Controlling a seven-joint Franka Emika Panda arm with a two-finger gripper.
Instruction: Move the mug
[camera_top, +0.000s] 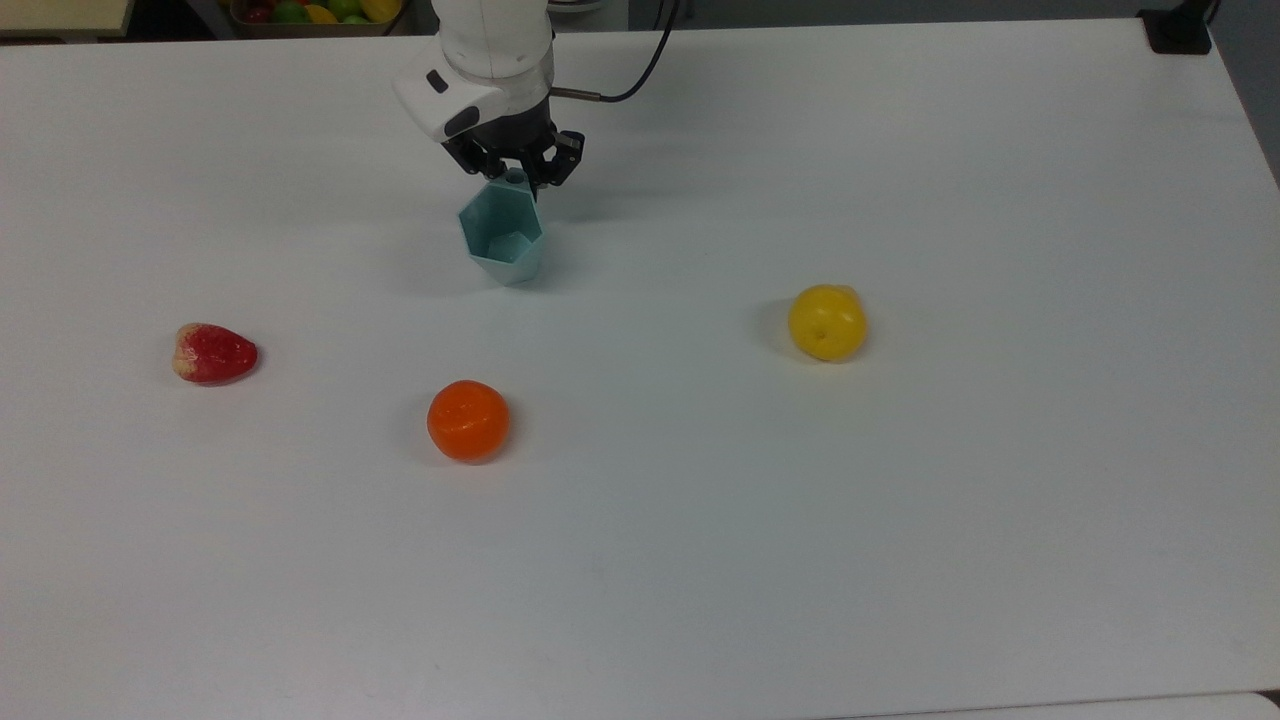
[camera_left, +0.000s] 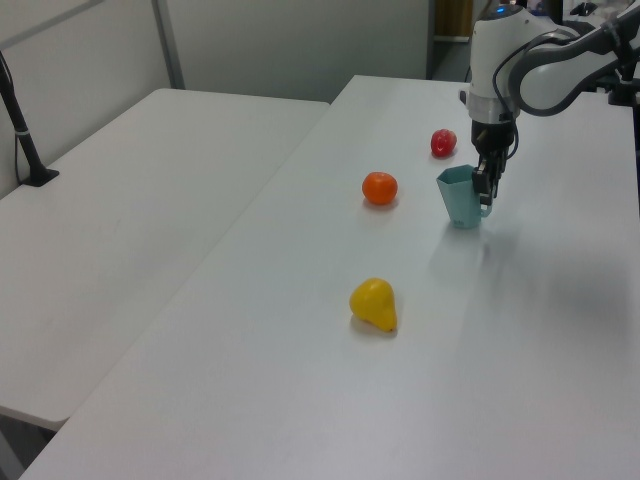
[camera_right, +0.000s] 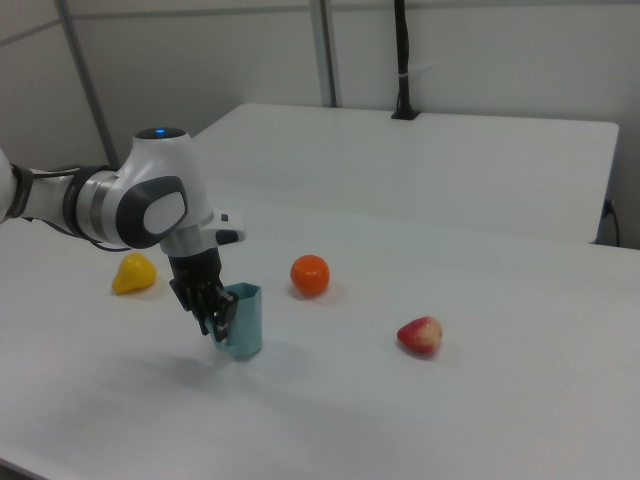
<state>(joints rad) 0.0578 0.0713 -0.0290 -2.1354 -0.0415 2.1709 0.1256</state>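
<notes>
**Setting the mug down square**

Right below my wrist, the mug (camera_top: 503, 240) hangs from my gripper (camera_top: 517, 180), whose fingers are closed on its handle at the side nearest my arm. In the right view the mug's base looks to be at the table (camera_top: 900, 500) or just above it; I cannot tell which, so I judge this to be the end of the lowering, with the release not yet made.

To do this well, I should come down slowly and straight, keeping the mug upright. In the top view its mouth tips a little away from me, so the tapered, narrow base may meet the surface on one edge first. I would ease the last stretch until the base sits flat, then open my fingers only enough to clear the handle, and lift straight up so I do not drag the rim or catch the small handle.

The other things are no trouble: the orange (camera_top: 468, 420) lies well out in front of my gripper in the top view, the red fruit (camera_top: 214, 353) far off toward the top view's left, and the yellow fruit (camera_top: 826, 322) well apart toward the top view's right.
</notes>
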